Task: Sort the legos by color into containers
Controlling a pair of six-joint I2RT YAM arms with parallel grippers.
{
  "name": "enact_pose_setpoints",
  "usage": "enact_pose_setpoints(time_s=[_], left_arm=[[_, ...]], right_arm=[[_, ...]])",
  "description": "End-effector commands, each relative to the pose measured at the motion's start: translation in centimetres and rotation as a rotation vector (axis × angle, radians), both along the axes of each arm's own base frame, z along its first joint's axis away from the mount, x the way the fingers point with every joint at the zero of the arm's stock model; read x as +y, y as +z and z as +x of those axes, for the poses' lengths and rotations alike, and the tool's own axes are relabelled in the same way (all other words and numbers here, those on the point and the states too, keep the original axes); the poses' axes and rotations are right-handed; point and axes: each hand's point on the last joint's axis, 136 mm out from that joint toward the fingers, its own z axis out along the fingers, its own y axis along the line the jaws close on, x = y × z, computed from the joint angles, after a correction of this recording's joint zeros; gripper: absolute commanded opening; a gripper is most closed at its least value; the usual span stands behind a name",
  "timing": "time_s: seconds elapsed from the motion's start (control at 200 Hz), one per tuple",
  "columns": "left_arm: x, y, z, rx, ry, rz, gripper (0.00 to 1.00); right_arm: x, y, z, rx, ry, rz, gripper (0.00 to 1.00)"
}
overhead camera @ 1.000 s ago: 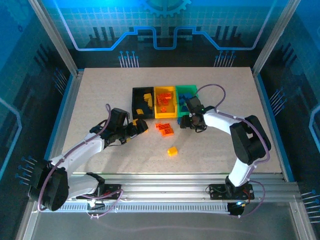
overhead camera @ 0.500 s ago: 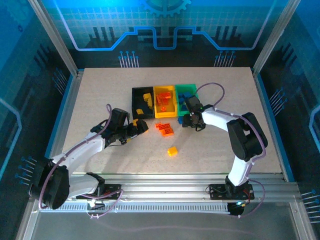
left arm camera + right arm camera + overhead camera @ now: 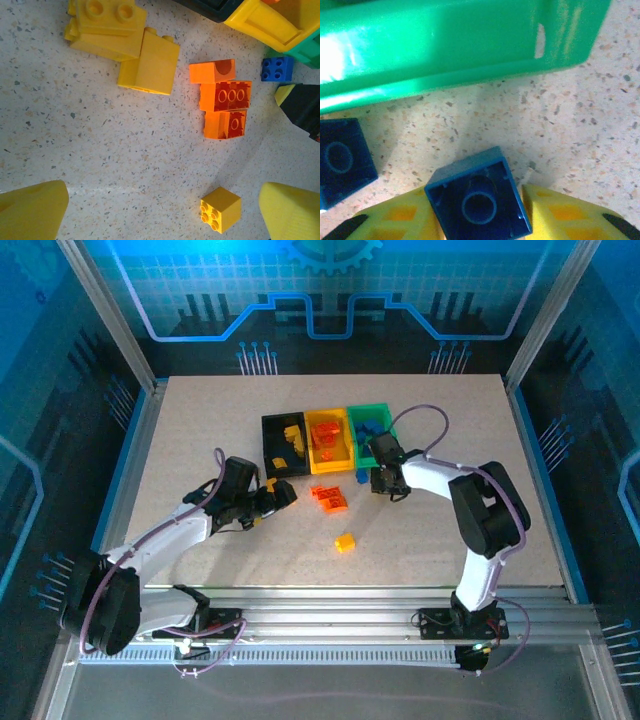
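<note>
Our right pincer [image 3: 386, 480] is narrowed onto a blue brick [image 3: 476, 202], one yellow finger [image 3: 395, 220] against each side wall. We judge it not yet gripped. The brick lies hollow side up and, as far as we can tell, is not yet lifted. It sits on the surface just on the near side of the green bin [image 3: 445, 45], the bin closest to the right edge of the three. A second blue brick [image 3: 342, 160] lies just beside it.

The step in hand is carrying this brick into the green bin. The brick sits slightly turned between the fingers, so we should hold firm and lift straight up before any sideways travel, or it may twist loose. We should clear the bin wall fully, then open over the bin's inside, not over its rim. Rising straight also keeps us off the second brick.

Our left pincer [image 3: 160, 210] hangs wide open and empty to the left of the orange bricks [image 3: 225, 105].
</note>
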Motion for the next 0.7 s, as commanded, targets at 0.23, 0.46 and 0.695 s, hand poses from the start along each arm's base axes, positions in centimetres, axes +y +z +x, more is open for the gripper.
enact_pose_setpoints(time_s=[0.23,0.46,0.695], left_arm=[[-0.6,-0.1,0.4,0.006,-0.032,-0.025,0.99],[-0.7,-0.1,0.4,0.006,-0.033,-0.031,0.99],[-0.4,0.4,-0.3,0.0,-0.037,-0.022,0.99]], right_arm=[[1.5,6.7,-1.5,-0.125,0.095,0.133,0.32],[3.5,10.9,3.5,-0.196,0.119,0.147,0.34],[3.8,10.2,10.9,-0.201,0.047,0.126,0.36]])
